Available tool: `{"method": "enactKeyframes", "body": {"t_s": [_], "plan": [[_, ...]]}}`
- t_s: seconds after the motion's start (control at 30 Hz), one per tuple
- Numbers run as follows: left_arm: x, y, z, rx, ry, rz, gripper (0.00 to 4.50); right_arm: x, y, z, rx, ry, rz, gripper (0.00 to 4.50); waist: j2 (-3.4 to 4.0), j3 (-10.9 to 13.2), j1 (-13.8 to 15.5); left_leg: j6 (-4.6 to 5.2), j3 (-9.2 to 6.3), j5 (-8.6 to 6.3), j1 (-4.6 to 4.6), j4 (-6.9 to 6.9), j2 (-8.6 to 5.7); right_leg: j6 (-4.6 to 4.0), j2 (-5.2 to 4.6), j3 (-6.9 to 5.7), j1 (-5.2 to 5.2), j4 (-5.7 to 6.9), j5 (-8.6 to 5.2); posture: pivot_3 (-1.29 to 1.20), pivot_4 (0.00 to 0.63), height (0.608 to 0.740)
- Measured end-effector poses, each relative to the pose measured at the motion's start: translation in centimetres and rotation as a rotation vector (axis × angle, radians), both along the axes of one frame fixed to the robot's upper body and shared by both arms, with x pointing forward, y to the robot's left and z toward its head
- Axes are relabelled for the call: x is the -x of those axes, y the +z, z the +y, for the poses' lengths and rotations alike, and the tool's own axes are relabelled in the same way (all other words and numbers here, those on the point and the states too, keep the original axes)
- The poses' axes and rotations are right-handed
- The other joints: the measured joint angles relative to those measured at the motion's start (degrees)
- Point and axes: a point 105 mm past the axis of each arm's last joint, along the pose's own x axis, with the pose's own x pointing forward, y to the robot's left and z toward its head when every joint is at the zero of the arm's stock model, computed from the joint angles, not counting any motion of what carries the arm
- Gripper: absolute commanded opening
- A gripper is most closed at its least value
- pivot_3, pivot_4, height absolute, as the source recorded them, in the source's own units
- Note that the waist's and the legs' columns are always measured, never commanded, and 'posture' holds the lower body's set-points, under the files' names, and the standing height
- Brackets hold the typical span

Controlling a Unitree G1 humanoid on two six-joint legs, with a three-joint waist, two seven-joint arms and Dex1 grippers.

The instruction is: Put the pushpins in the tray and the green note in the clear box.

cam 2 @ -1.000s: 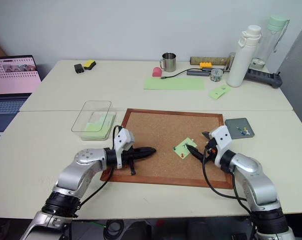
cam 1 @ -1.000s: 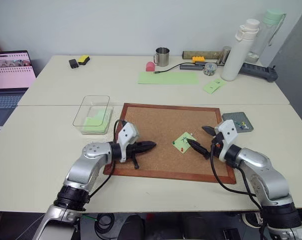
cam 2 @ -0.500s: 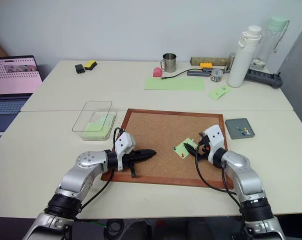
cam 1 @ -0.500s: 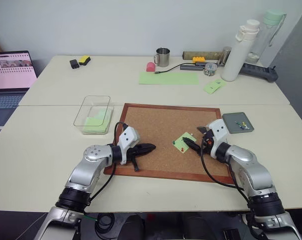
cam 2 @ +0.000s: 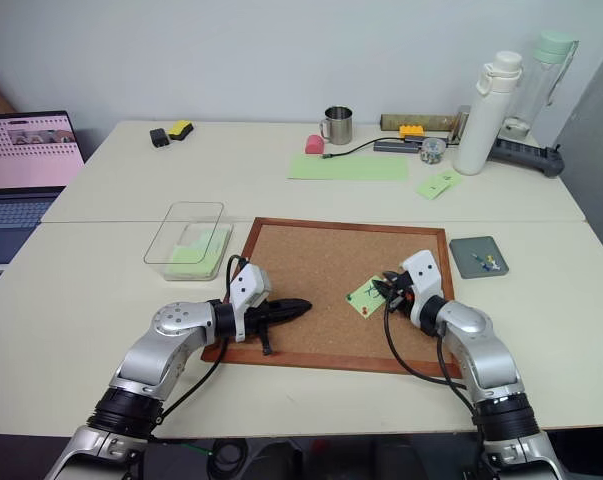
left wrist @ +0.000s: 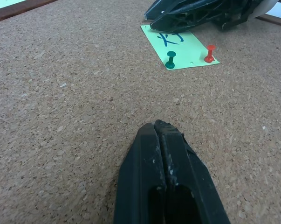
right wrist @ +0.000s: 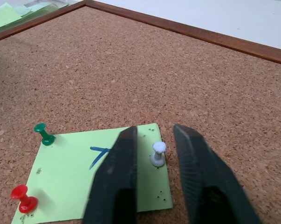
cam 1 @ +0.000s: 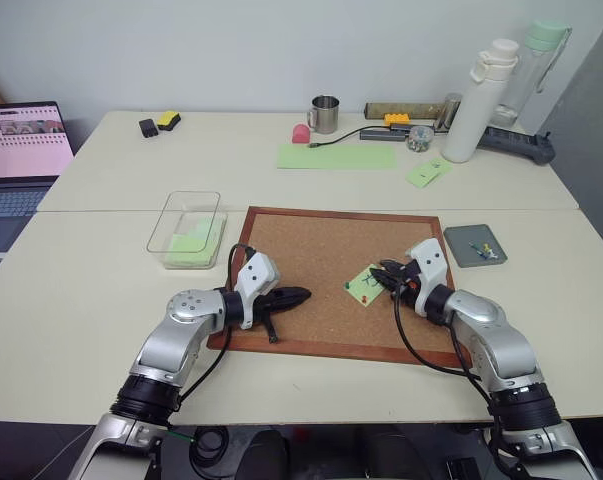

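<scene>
The green note [right wrist: 98,182] lies on the corkboard [cam 1: 311,250], pinned by a red pushpin [right wrist: 23,198], a green pushpin [right wrist: 44,134] and a white one [right wrist: 158,153]. My right gripper [right wrist: 154,128] hovers low over the note's edge, its fingers a narrow gap apart on either side of the white pin, touching neither side of it. My left gripper [left wrist: 159,128] rests shut and empty on the cork, left of the note [cam 1: 367,283]. The dark-grey tray [cam 1: 461,252] with a few small pins sits right of the board. The clear box [cam 1: 171,215] stands left of it, green paper inside.
A laptop [cam 1: 16,150] sits at the far left. Along the back are a metal mug [cam 1: 324,113], a long pale-green sheet [cam 1: 336,155], a green slip [cam 1: 426,172], a white bottle [cam 1: 476,100] and a power strip [cam 1: 516,143].
My right gripper has slid left onto the note's edge and its fingers have narrowed from wide open around the white pin. The left gripper has stayed put.
</scene>
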Motion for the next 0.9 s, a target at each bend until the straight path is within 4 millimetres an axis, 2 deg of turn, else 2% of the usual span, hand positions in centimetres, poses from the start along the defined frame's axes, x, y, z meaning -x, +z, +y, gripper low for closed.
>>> {"method": "enactKeyframes", "body": {"t_s": [0.07,0.33,0.53,0.73,0.83,0.9], "plan": [[0.0,0.0,0.0,-0.001,0.000,0.000,0.00,0.0,0.0,0.0,0.000,0.000,0.000,0.01,0.00,0.00,0.00,0.00,0.00,0.00,0.00,0.00,0.00,0.00,0.00,0.00,0.00,0.00,0.00,0.00,0.150,0.740],[0.0,0.0,0.0,-0.004,0.003,0.005,0.00,0.1,0.3,0.0,-0.008,0.002,-0.001,0.01,0.00,0.00,-0.01,0.00,0.00,0.00,-0.01,-0.01,0.00,0.00,0.00,0.00,-0.01,0.00,0.00,0.00,0.150,0.740],[0.1,-0.1,0.0,-0.007,0.008,0.008,0.00,1.1,5.0,1.1,-0.113,0.055,-0.132,0.01,-0.01,-0.01,-0.05,0.00,-0.06,0.00,-0.01,-0.01,0.00,0.00,0.01,-0.03,0.01,-0.01,0.00,0.00,0.150,0.740],[0.1,-0.1,0.0,-0.009,0.007,0.006,0.00,0.8,5.2,-0.1,-0.134,-0.001,-0.117,0.01,-0.01,0.00,-0.05,0.00,-0.05,0.00,-0.01,-0.01,0.00,0.00,0.01,-0.03,0.01,-0.01,0.00,0.00,0.150,0.740],[0.1,-0.1,0.0,-0.009,0.007,0.005,0.00,0.3,5.8,-1.5,-0.153,-0.067,-0.129,0.01,0.00,0.00,-0.05,0.00,-0.03,0.00,-0.01,-0.01,0.00,0.00,0.00,-0.02,0.01,-0.02,0.00,0.00,0.150,0.740],[0.1,0.0,0.0,-0.009,0.007,0.004,0.00,-0.7,6.4,-3.0,-0.143,-0.151,-0.148,0.01,0.00,0.00,-0.06,0.00,-0.02,0.00,0.00,-0.01,0.00,0.00,0.00,-0.01,0.01,-0.01,0.00,0.00,0.150,0.740]]}}
